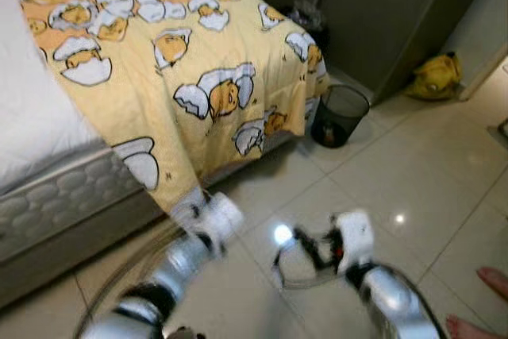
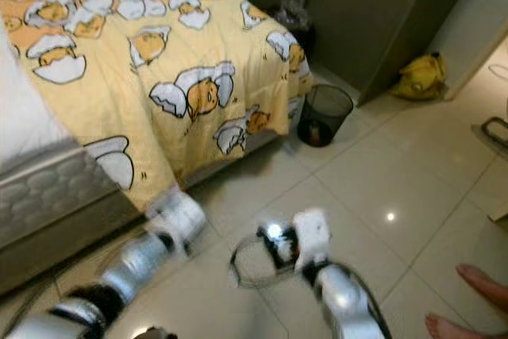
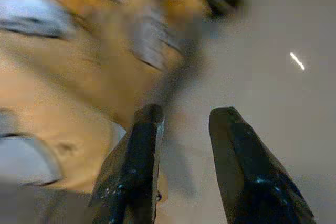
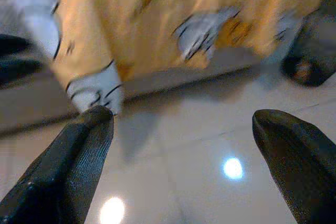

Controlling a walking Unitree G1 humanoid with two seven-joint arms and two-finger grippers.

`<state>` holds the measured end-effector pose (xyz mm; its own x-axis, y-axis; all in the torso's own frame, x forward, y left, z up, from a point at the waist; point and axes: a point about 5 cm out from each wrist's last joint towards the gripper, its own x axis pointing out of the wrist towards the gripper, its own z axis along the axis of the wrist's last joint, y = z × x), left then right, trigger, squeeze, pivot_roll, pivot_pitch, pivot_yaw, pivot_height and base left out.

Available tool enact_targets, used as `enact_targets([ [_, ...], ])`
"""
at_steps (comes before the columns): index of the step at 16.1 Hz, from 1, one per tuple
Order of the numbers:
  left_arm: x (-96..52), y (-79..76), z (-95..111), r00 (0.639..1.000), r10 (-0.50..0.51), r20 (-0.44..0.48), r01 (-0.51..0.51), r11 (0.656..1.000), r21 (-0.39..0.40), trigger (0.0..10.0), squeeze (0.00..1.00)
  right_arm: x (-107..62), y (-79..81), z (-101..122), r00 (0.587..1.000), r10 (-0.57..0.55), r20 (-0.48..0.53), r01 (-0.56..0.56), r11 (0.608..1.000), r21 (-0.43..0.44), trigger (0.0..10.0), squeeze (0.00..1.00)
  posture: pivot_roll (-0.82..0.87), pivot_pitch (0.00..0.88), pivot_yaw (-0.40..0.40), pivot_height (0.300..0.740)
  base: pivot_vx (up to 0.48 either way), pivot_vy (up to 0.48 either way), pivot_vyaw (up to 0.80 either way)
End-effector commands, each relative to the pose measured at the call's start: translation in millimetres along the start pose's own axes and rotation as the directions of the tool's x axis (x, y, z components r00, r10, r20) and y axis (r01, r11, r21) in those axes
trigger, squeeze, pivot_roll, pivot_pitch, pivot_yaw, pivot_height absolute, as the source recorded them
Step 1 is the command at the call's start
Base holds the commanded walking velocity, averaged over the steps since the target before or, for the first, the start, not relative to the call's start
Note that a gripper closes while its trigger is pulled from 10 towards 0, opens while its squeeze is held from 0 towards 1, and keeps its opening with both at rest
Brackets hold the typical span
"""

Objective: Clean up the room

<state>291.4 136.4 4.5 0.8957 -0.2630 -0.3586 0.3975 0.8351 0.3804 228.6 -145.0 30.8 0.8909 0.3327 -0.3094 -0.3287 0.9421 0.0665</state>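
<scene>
My left gripper [image 3: 184, 124] low centre-left, fingers slightly apart, holding nothing | my right gripper [image 4: 184, 124] low centre, fingers spread wide, holding nothing | yellow blanket [image 1: 190, 61] upper left, draped over bed [image 1: 55, 196] | black mesh bin [image 1: 340, 114] centre-right on tiled floor [image 1: 413, 172] | yellow bag [image 1: 435, 77] upper right

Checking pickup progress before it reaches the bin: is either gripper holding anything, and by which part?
Nothing is held. The left gripper and right gripper both have their fingers apart, with bare floor tile between them.
</scene>
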Motion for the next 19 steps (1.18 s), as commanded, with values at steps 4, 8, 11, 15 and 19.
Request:
enact_targets([
  [4,4.2,70.4,51,0.897,0.406,0.174,-0.304,0.854,-0.423,10.0,1.0,27.6,-22.6,48,0.972,-0.158,0.175,0.147,0.986,0.078,10.0,0.0,-0.05,0.0,-0.036,0.74,0.0,0.0,0.0],
  [8,0.7,82.8,78,0.839,0.48,0.256,-0.339,0.829,-0.445,10.0,0.0,53.6,-19.9,73,0.958,-0.143,0.25,0.114,0.985,0.127,10.0,0.0,0.01,0.0,-0.01,0.74,0.0,0.0,0.14],
  [11,-1.4,85.2,63,0.828,0.545,0.13,-0.415,0.752,-0.512,10.0,0.0,61.1,-11.5,76,0.961,-0.12,0.251,0.091,0.988,0.125,10.0,0.0,0.01,0.0,-0.009,0.74,0.0,-0.472,0.51],
  [15,-2.7,87.7,59,0.813,0.579,0.062,-0.472,0.718,-0.511,10.0,0.0,65.3,-6.7,77,0.96,-0.082,0.268,0.056,0.993,0.104,10.0,0.0,0.0,0.0,-0.011,0.74,0.071,-0.423,0.46],
  [19,5.0,87.0,66,0.845,0.529,0.078,-0.453,0.785,-0.423,10.0,0.0,66.2,-11.7,79,0.954,-0.102,0.281,0.082,0.993,0.084,10.0,0.0,-0.01,0.0,-0.003,0.74,0.078,-0.09,0.11],
])
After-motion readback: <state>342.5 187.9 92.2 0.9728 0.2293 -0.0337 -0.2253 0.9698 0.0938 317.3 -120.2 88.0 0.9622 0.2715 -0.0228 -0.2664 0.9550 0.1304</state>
